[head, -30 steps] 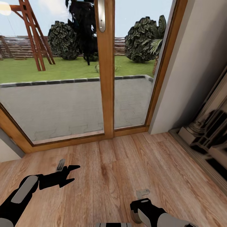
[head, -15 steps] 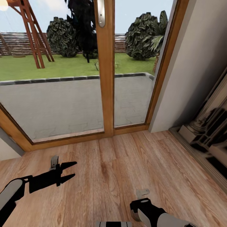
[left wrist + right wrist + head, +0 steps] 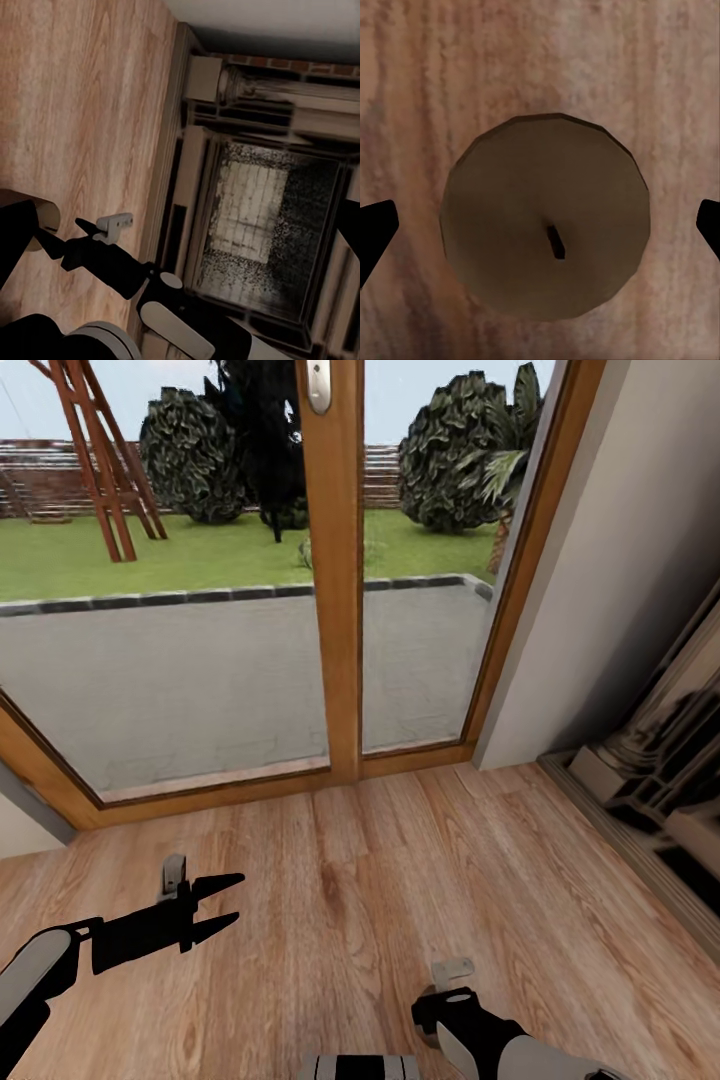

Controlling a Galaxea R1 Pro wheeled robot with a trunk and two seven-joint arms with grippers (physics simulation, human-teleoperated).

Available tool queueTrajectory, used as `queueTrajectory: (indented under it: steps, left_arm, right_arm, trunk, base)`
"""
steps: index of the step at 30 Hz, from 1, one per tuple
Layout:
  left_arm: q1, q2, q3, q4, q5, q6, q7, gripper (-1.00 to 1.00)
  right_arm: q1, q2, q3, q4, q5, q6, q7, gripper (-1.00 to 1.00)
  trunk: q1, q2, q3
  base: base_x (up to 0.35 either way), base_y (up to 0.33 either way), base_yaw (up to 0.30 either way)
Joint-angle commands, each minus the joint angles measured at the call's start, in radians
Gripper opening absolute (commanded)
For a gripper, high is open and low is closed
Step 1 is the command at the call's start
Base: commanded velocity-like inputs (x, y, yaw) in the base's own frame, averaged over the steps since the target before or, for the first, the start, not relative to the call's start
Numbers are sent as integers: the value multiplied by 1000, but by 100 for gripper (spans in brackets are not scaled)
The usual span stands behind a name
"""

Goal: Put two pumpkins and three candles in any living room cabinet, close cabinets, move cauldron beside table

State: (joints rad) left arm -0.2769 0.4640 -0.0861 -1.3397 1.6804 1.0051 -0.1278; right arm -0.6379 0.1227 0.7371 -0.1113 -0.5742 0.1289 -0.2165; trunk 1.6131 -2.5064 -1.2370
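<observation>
Jaws, left to right. Left gripper (image 3: pixel 228 905): jaws parted, nothing between them, held above the wood-plank floor (image 3: pixel 380 880) on the garden-door (image 3: pixel 330 570) side of the robot. Right gripper (image 3: pixel 540 232): the wrist view looks straight down on one candle (image 3: pixel 545 216), wick up, with a dark fingertip (image 3: pixel 375 232) at either edge of the frame. Both tips stand well clear of the candle's sides, so these jaws are spread wide and grip nothing yet. In the head view the right gripper's body sits low, nearest the robot, pointing down at the floor; the candle itself cannot be made out there.

Candle location: upright on the floor, directly beneath the right gripper, roughly centred between its fingertips. The fireplace (image 3: pixel 255 202) is off to the robot's right.

Step in hand (judged): pick this candle up for the cabinet.

Notes for doing it well:
- Descend straight down, keeping the wick centred, so both fingertips pass the rim together.
- Go low enough to grip the wall, not the top edge.
- Close slowly; a short cylinder may tip or squirt sideways if one tip touches first.
- Lift vertically before any base motion.
</observation>
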Motion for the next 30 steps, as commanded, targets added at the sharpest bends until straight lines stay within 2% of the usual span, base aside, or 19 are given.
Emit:
queueTrajectory:
  steps: [1,11,16,27,30]
  left_arm:
    - [-1,1,-1,1,-8,1,-10,100]
    - [0,1,-1,1,-8,0,-10,100]
    - [0,1,-1,1,-8,0,-10,100]
    - [0,1,-3,1,-8,0,-10,100]
    - [0,1,-3,1,-8,0,-10,100]
  right_arm:
    - [0,-1,8,-2,-6,6,-6,100]
    - [0,-3,8,-2,-7,2,-6,100]
    - [0,-3,8,-2,-7,2,-6,100]
    - [0,-3,8,-2,-7,-1,-6,100]
    - [0,-3,8,-2,-7,-1,-6,100]
  trunk:
    - [0,0,-1]
    - [0,0,-1]
    - [2,-1,-20]
    - [2,-1,-20]
    - [3,-2,-32]
  base:
    - [0,0,0]
    - [0,0,0]
    - [0,0,0]
    - [0,0,0]
    - [0,0,0]
